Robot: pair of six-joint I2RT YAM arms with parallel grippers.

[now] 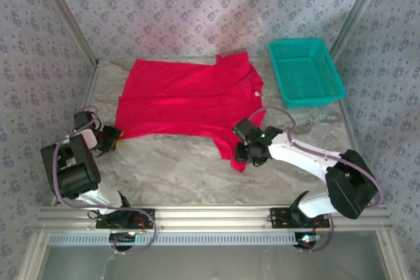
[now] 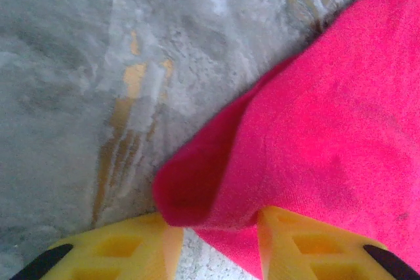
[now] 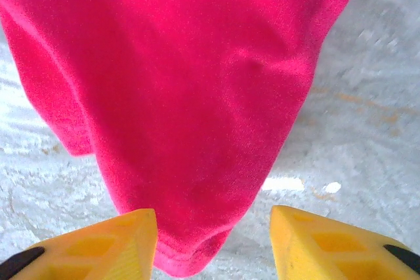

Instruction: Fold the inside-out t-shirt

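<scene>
The red t-shirt (image 1: pixel 187 100) lies spread flat across the far half of the table, its small white neck tag (image 1: pixel 256 95) near the right side. My left gripper (image 1: pixel 110 137) is at the shirt's near left corner. In the left wrist view that corner of the t-shirt (image 2: pixel 328 129) is bunched into a raised fold between the yellow fingers of my left gripper (image 2: pixel 220 247), which stand apart with table showing between them. My right gripper (image 1: pixel 251 151) is open at the near right point of the shirt. That tip of the t-shirt (image 3: pixel 197 83) hangs between the fingers of my right gripper (image 3: pixel 213 247), close to the left one.
A teal mesh basket (image 1: pixel 305 70) stands at the back right, just beyond the shirt. The grey marbled table (image 1: pixel 177 168) is bare in front of the shirt, between the two arms. Patterned walls close in the back and sides.
</scene>
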